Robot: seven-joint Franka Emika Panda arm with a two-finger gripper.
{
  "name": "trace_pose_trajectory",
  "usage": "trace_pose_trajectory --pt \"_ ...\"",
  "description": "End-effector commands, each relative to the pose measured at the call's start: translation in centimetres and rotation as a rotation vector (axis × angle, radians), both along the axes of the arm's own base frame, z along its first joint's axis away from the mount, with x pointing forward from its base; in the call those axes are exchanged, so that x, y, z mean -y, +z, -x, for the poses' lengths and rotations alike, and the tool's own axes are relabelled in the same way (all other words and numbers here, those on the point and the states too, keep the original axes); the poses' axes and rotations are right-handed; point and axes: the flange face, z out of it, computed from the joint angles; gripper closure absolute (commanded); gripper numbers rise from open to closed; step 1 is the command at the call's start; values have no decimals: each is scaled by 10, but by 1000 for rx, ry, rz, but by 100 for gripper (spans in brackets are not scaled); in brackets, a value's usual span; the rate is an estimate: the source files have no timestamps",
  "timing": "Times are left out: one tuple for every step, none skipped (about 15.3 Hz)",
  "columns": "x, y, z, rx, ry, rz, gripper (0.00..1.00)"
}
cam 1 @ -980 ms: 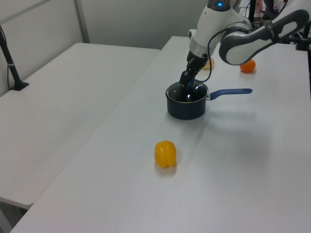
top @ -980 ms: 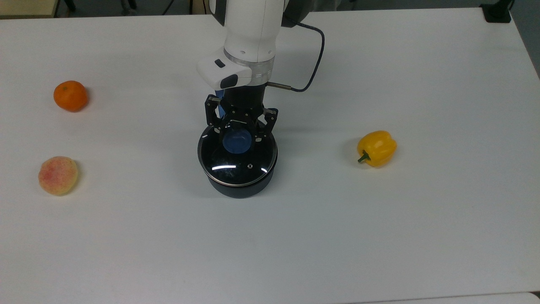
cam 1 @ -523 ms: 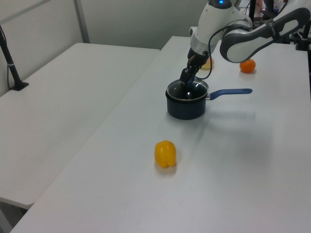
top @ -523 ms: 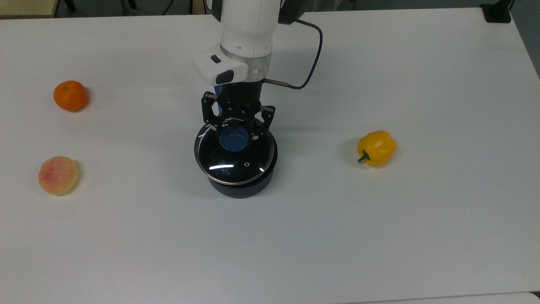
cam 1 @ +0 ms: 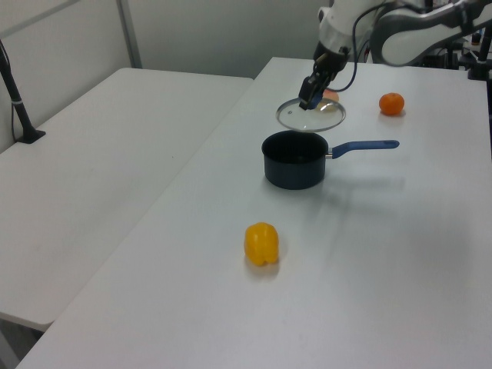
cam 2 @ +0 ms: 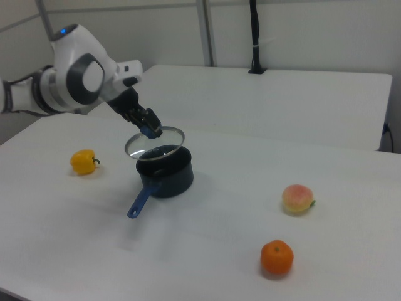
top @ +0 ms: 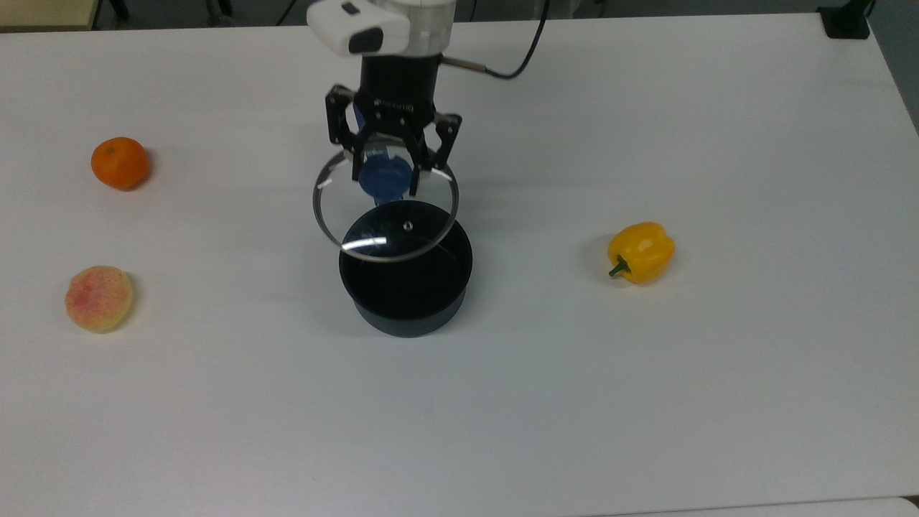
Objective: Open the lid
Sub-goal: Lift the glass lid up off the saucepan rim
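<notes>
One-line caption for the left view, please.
Gripper holds the glass lid by its knob, lifted clear above the open saucepan.

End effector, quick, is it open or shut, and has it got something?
End effector: shut on the lid by its blue knob, held up above the pot.

I had bright, even overhead light across the white counter point(top: 646, 402), which read slightly blue-grey in the top view. Shadows were soft and faint, pooling just beside the saucepan point(top: 406, 291) and the yellow pepper point(top: 641, 252). A curved white glint sat on the glass lid point(top: 385, 215). The left and right views looked softer, with fine detail on the claw point(top: 384, 176) hard to make out.
</notes>
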Motion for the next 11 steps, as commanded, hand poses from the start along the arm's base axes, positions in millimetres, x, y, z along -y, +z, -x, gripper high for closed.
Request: trace_pose_trajectory --pt "-6 27 55 -74 29 34 98" --pt "-12 29 64 -108 48 42 98" --pt "-18 29 71 -155 63 48 98" --pt "-24 31 79 -202 75 48 98" --pt "-28 33 88 -243 88 45 98" --pt "-30 33 97 -290 111 45 98" --pt "-29 34 107 -347 145 49 98" --pt "-30 31 117 -412 190 46 98" --pt "-28 32 126 -462 230 29 98" --pt "-26 29 131 -513 259 9 98" --pt "-29 25 136 -552 287 0 98"
